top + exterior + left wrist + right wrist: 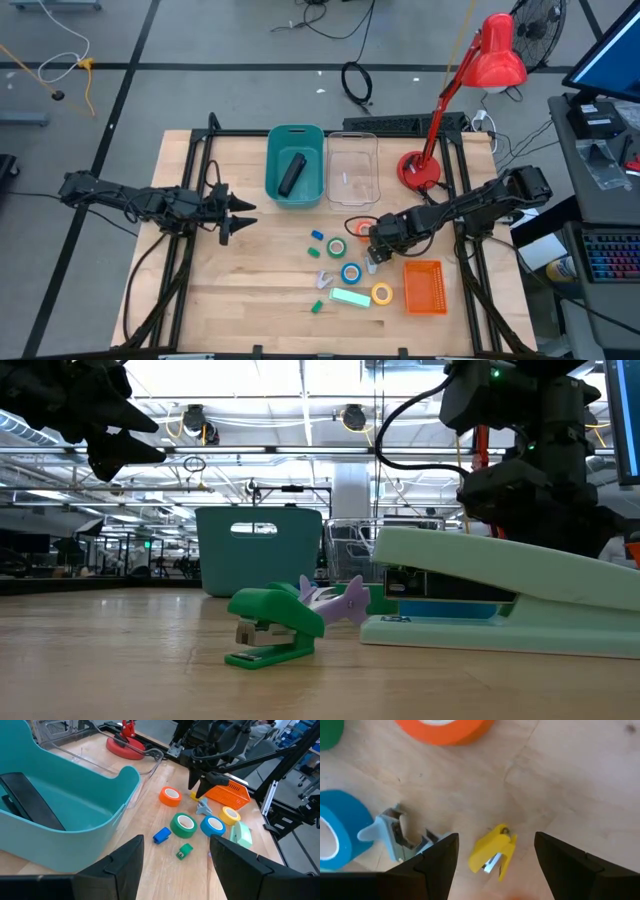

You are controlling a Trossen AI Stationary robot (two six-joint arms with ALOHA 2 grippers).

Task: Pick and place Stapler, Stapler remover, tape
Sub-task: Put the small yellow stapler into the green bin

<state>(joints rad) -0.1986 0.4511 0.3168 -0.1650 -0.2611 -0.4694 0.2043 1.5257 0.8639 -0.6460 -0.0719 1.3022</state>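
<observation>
Mint-green desk stapler [520, 615] filled the low view's foreground, with a small green stapler and a lilac staple remover beside it and the teal bin [262, 548] behind. From above, the black Stapler [291, 174] already lay in that bin, so 1 item looked placed; the clear tray [352, 170] seemed empty. All 4 tape rolls remained on the wood: orange [361, 228], green [337, 246], blue [351, 272], yellow [382, 294], near the orange basket [424, 286]. The left gripper [240, 214] hung over bare table with parted fingers grasping nothing; its wrist view showed the Stapler beyond its fingers, inside the bin. The right gripper [375, 258] hovered low among the small items. Its wrist view showed both fingers [439, 856] spread wide and empty, a yellow mini stapler [492, 853] between them, a grey-blue staple remover just outside 1 finger. Removers and tape were judged still left.
</observation>
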